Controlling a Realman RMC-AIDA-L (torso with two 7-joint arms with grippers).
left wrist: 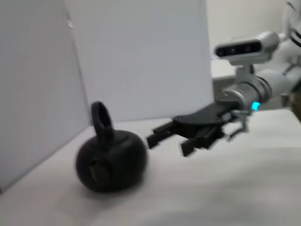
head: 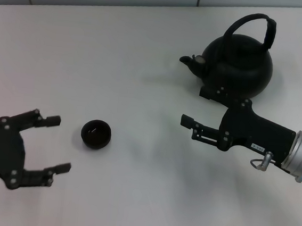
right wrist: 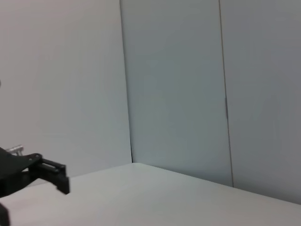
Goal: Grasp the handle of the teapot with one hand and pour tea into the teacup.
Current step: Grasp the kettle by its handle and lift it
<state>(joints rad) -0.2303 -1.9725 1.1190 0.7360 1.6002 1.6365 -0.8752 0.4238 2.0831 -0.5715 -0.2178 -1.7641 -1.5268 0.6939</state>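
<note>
Left gripper (head: 60,142): sitting nearest the robot at the left of the white table (head: 118,62), its jaws gaping wide and pointing toward the cup, holding nothing.
Teacup (head: 96,134): standing upright just beyond the left fingertips, not touching them, well apart from the pot.
Right gripper (head: 191,105): hovering at the right, fingers spread open and empty, one of them lying just in front of the pot's belly, below the handle.
Teapot (head: 238,65): sitting farthest back on the right, spout facing left, toward the cup's side.
Handle (head: 253,27): arching upright above the lid, ungrasped.
Risk: the low right gripper is likely to shove the pot's body instead of catching the hoop; a tilted grip could spill tea short of the tiny cup.
</note>
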